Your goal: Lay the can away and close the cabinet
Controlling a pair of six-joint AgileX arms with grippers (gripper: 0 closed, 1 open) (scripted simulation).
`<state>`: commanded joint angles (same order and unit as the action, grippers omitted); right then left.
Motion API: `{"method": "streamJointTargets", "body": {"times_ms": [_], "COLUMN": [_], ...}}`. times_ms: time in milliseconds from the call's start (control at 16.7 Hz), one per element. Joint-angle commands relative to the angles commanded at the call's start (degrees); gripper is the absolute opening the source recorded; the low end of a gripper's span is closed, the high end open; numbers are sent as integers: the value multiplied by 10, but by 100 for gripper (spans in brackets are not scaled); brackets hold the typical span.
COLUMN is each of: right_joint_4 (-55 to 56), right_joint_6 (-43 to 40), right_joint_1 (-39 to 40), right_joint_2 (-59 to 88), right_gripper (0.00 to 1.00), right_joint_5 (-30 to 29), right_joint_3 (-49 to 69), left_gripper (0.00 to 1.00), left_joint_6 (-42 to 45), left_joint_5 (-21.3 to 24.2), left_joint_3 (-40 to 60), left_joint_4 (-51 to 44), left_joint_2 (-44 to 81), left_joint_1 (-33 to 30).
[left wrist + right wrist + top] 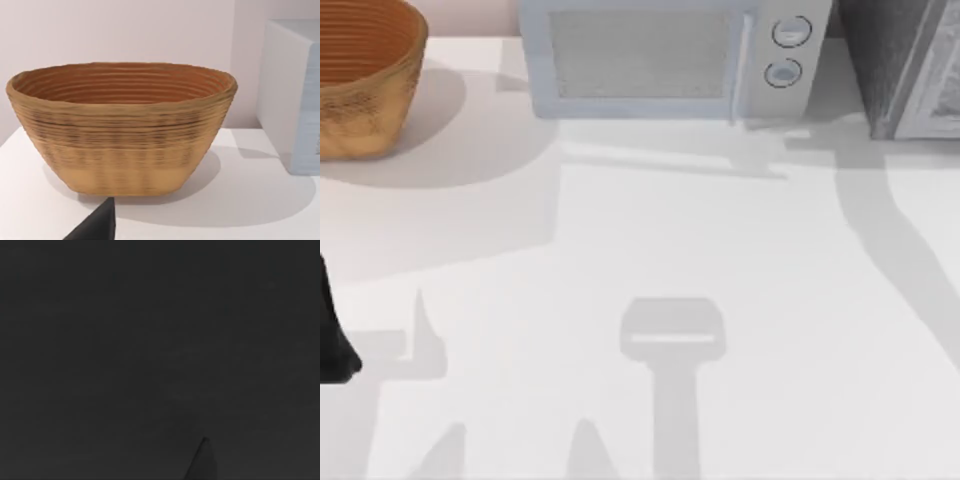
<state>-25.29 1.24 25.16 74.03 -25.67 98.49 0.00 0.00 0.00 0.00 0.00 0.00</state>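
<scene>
White worktop (650,230) carries a woven basket (360,80), a microwave (660,60) and the cabinet (900,70) at its far right corner, the can presumably already stowed; finger spread I cannot tell, right wrist view dark, so shutting the door seems next.

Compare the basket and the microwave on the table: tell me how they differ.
The basket is brown, round and ribbed, open at the top; the microwave is a pale grey box with a closed door and two knobs. The basket sits at the table's far left, the microwave mid-back. Both stand upright on the white table.
</scene>
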Motion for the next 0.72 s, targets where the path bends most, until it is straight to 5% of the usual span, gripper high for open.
{"method": "streamJointTargets", "body": {"times_ms": [720], "right_joint_4": [10], "right_joint_6": [-7], "right_joint_1": [-41], "right_joint_2": [40], "right_gripper": [100], "right_joint_5": [15], "right_joint_3": [40], "left_gripper": [100], "left_joint_6": [0], "left_joint_5": [0], "left_joint_3": [0], "left_joint_4": [0], "left_joint_2": [0], "left_joint_1": [0]}}
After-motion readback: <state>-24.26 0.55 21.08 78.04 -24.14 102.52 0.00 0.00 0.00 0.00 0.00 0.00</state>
